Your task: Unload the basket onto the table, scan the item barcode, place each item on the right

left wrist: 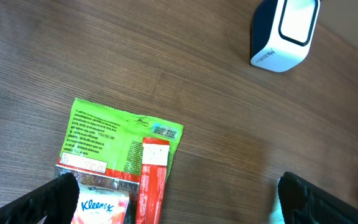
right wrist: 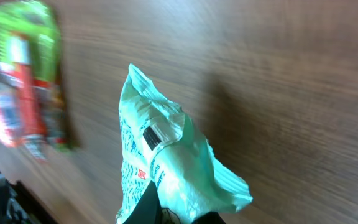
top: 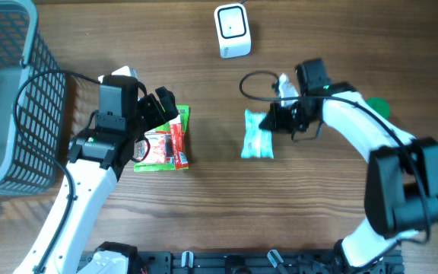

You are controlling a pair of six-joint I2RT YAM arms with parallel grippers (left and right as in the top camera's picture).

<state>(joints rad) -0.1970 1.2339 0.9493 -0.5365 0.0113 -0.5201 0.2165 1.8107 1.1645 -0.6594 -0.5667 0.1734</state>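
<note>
- The mint-green crinkly plastic packet (right wrist: pixel 166 155) juts out ahead of the right claw (top: pixel 280 119), which is clamped narrow on one end; its small barcode label (right wrist: pixel 156 134) faces the wrist.
- Risk, I'd say: that thin end-grip lets the packet droop or twist, turning the code away from the white boxy scanner (top: pixel 232 30), well beyond the claw.
- The left claw (left wrist: pixel 179 190) is spread wide, empty, over a green foil pouch (left wrist: pixel 120 137).
- Whether the packet touches the wooden bench (top: pixel 204 213), I cannot tell.
</note>
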